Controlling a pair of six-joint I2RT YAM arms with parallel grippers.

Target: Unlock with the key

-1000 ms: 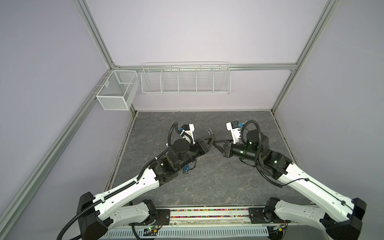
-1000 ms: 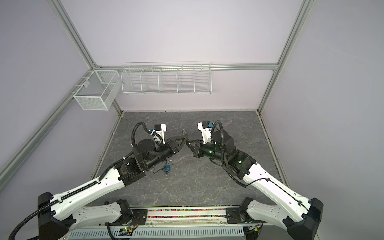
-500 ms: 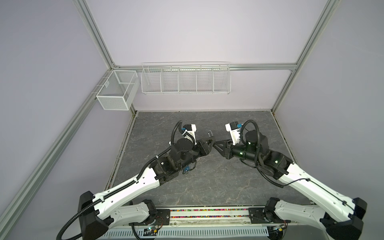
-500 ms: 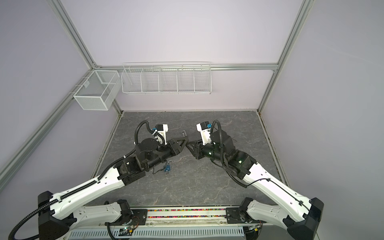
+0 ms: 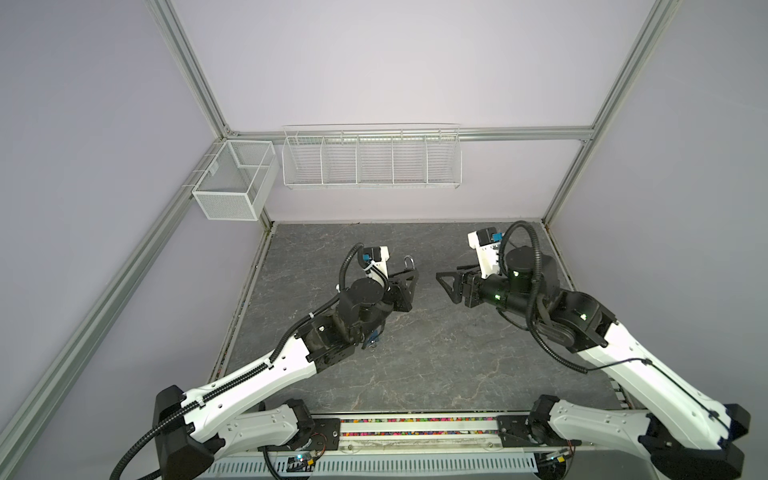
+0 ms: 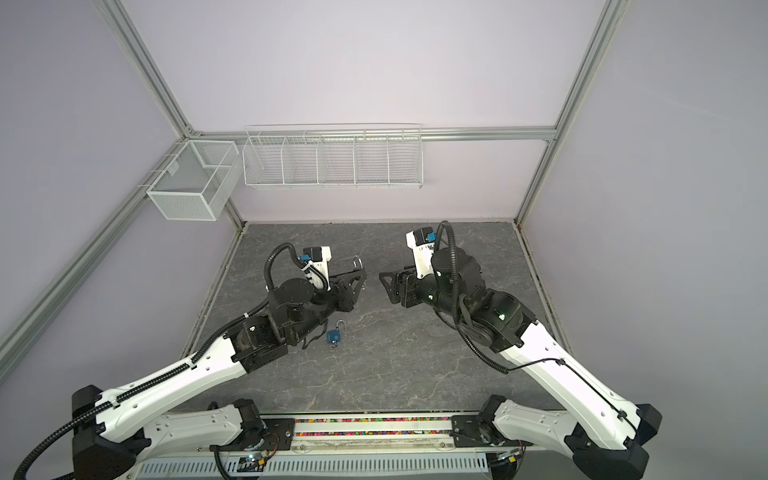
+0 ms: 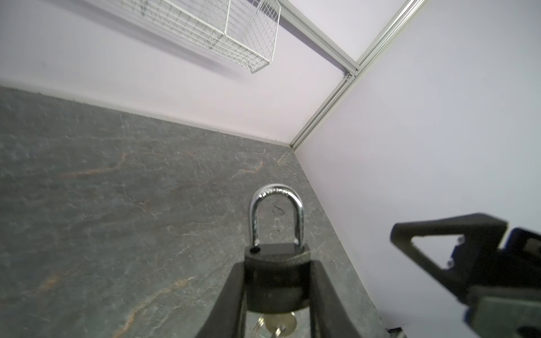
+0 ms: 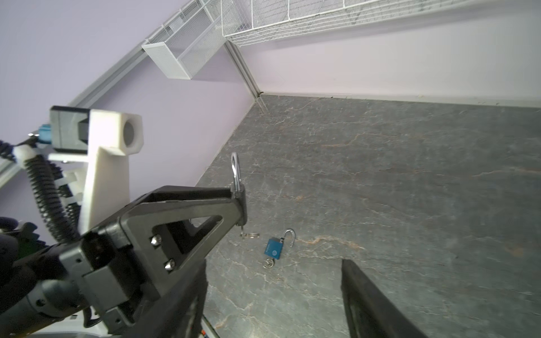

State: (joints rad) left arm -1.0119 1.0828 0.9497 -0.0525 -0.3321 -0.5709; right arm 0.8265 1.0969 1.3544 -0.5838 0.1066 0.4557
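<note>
Pinching the black padlock [image 7: 276, 281] in the left gripper [image 7: 277, 264], showing its shackle [image 7: 275, 194] sprung, key [image 7: 276, 323] inserted; holding the right gripper [image 5: 446, 274] spread, empty, to its right. Judging unlocking done, release pending.

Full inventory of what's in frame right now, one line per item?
black padlock: 1, black body, steel shackle lifted out on one side, clamped in left gripper
blue padlock: 1, blue, lying on table left of centre, shackle open
keys: 2, silver, one at each padlock's base
wire rack: 1, white, back wall
mesh basket: 1, white, left wall rail
table: 1, dark grey
left gripper: 1, black, shut on black padlock
right gripper: 1, black, open, empty, apart from black padlock
</note>
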